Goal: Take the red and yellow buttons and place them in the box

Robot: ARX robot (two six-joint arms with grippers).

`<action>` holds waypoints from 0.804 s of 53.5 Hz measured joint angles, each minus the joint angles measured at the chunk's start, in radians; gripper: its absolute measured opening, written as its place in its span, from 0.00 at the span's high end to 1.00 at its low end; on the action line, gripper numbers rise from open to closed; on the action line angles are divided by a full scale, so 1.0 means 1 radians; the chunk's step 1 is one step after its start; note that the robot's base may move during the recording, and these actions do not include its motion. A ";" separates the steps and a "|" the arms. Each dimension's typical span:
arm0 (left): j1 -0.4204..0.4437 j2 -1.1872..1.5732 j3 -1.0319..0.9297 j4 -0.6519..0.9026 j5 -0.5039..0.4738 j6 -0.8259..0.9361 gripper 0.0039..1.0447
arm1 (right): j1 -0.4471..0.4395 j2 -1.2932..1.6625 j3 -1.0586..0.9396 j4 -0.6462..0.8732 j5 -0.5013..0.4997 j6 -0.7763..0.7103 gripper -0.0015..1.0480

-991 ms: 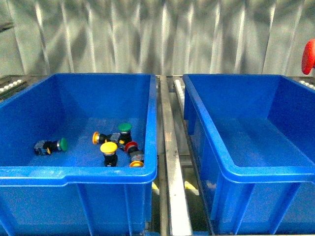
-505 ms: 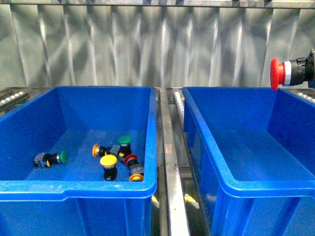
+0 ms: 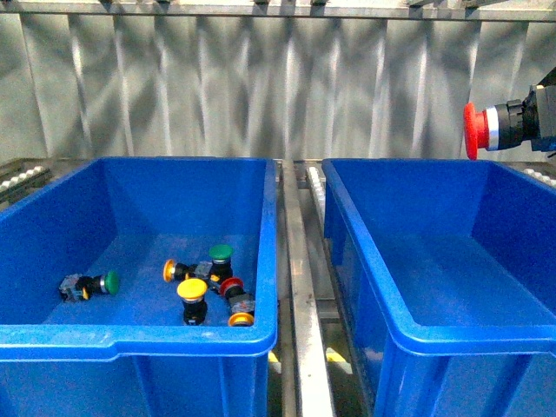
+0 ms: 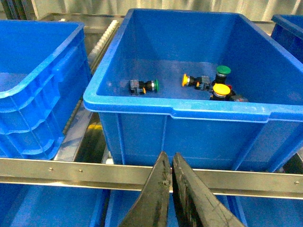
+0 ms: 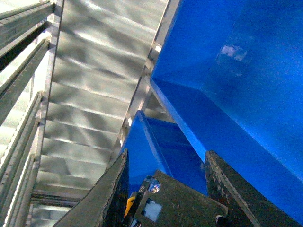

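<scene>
Right box [image 3: 408, 321] open-topped, wide room from above; left box [image 3: 130, 334]: button cluster [image 3: 192, 289] close to inner wall.

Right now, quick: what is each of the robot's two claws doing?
Left gripper: jaws shut, holding nothing.
Right gripper: jaws closed on a red button.

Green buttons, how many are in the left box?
2, both in the left box. One green button lies sideways toward its left; the other green button stands cap-up nearer its right wall. More may hide behind the near wall.
</scene>
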 joint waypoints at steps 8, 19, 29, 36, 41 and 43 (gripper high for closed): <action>0.000 -0.025 -0.025 0.005 0.000 0.003 0.98 | 0.004 0.000 0.000 0.005 0.015 -0.029 0.61; -0.001 -0.029 -0.025 0.006 0.000 0.004 0.98 | 0.005 0.000 0.000 0.005 0.026 -0.057 0.61; -0.001 -0.029 -0.025 0.006 0.000 0.003 0.89 | 0.010 -0.002 0.000 0.013 0.030 -0.080 0.61; -0.001 -0.029 -0.025 0.006 0.000 0.003 0.68 | 0.016 -0.004 0.000 0.024 0.037 -0.096 0.61; -0.001 -0.029 -0.025 0.006 0.000 0.003 0.53 | 0.019 -0.006 0.000 0.024 0.040 -0.103 0.61; -0.001 -0.029 -0.025 0.006 0.000 0.003 0.46 | 0.019 -0.006 0.000 0.024 0.043 -0.103 0.61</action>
